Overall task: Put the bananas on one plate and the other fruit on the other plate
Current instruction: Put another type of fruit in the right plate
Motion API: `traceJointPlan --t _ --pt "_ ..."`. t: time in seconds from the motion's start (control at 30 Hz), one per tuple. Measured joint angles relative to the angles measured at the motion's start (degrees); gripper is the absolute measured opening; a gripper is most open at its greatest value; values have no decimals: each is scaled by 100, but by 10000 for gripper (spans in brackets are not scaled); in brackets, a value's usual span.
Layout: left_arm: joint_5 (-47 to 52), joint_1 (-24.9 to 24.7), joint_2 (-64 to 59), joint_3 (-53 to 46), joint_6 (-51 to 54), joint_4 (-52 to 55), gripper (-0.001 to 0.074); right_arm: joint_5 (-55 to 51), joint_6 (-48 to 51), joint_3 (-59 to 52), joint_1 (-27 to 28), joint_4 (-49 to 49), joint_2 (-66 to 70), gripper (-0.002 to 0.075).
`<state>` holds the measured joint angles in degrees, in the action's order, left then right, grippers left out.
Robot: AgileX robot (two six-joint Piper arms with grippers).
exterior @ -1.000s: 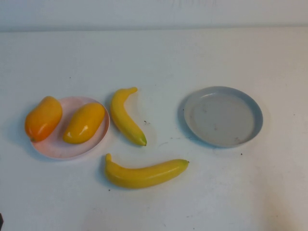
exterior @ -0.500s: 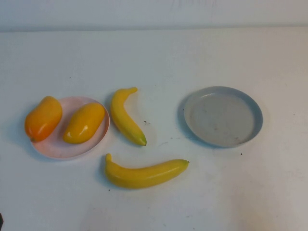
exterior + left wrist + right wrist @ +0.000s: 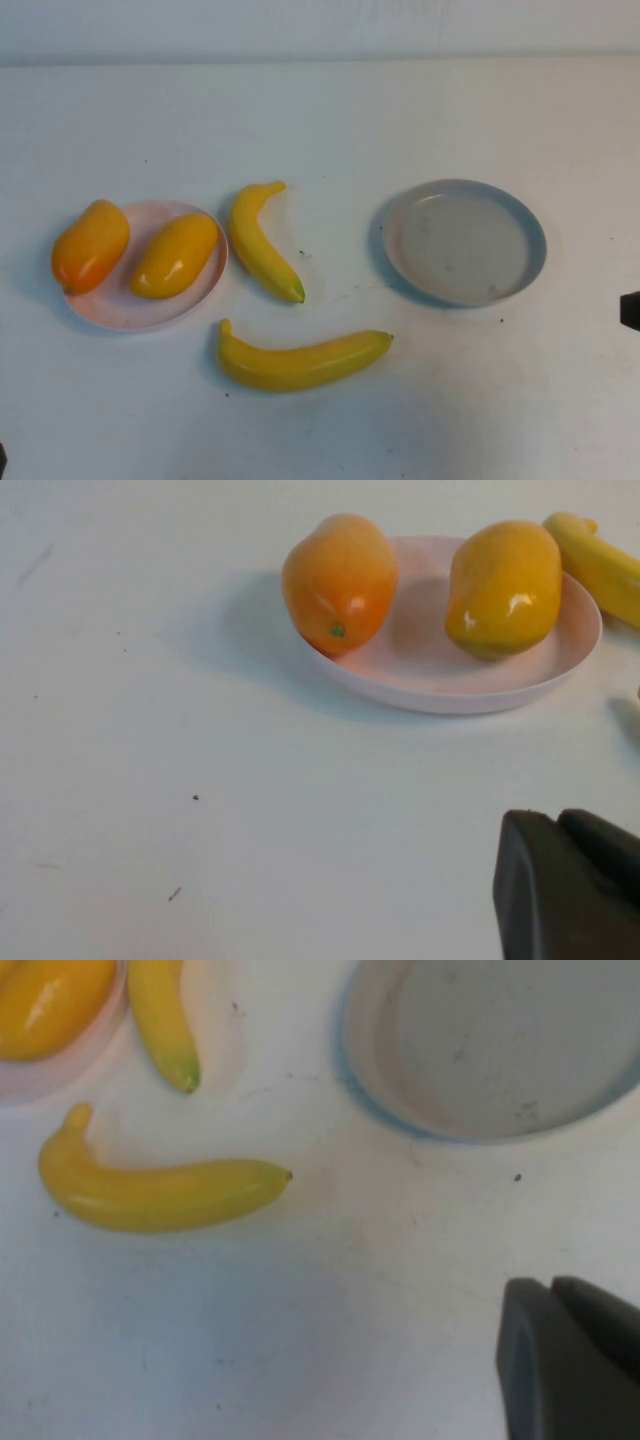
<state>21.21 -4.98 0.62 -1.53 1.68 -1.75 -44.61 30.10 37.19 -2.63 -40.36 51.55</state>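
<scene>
Two orange-yellow fruits lie on the pale pink plate (image 3: 140,315): one (image 3: 175,255) inside it, the other (image 3: 90,246) resting over its left rim. Both bananas are on the table, one (image 3: 258,245) just right of the pink plate and one (image 3: 300,362) nearer the front. The grey-blue plate (image 3: 465,240) at the right holds nothing. My left gripper (image 3: 558,818) is shut and holds nothing, low at the front left, short of the pink plate (image 3: 440,680). My right gripper (image 3: 550,1285) is shut and holds nothing, near the front of the grey-blue plate (image 3: 490,1040), right of the front banana (image 3: 160,1195).
The white table (image 3: 320,120) runs back to a pale wall. A dark piece of my right arm (image 3: 631,310) shows at the right edge of the high view.
A dark part of my right arm has come into the high view at its right edge. The fruit and plates have not moved.
</scene>
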Motion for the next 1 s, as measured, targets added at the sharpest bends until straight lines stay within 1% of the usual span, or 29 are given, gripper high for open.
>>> traceJointPlan --t 0.07,0.1,0.17,0.4,0.47,0.53,0.6,0.67,0.73,0.83,0.9,1.0 --pt "0 0 0 0 0 0 -4 -25 147 206 -140 96 377 -17" --pt "0 0 0 0 0 0 -4 -35 186 373 -348 268 651 -17" --pt "0 0 0 0 0 0 -4 -35 227 631 -779 565 1038 -17" --pt "0 0 0 0 0 0 -4 148 352 1629 -2638 1582 2396 -16" --pt "0 0 0 0 0 0 -4 157 623 1883 -3019 1701 2759 -7" --pt "0 0 0 0 0 0 -4 157 974 2139 -3357 1752 3153 20" --pt "0 0 0 0 0 0 -4 157 1375 2378 -3699 1753 3525 72" --pt "0 0 0 0 0 0 -4 157 1825 2573 -4002 1763 3824 141" --pt "0 0 0 0 0 0 -4 172 2430 2746 -4243 1763 4079 232" --pt "0 0 0 0 0 0 -4 229 3104 2963 -4452 1763 4350 366" --pt "0 0 0 0 0 0 -4 288 3340 3137 -4515 1787 4559 412" --pt "0 0 0 0 0 0 -4 335 3499 3405 -4539 1895 4869 440"
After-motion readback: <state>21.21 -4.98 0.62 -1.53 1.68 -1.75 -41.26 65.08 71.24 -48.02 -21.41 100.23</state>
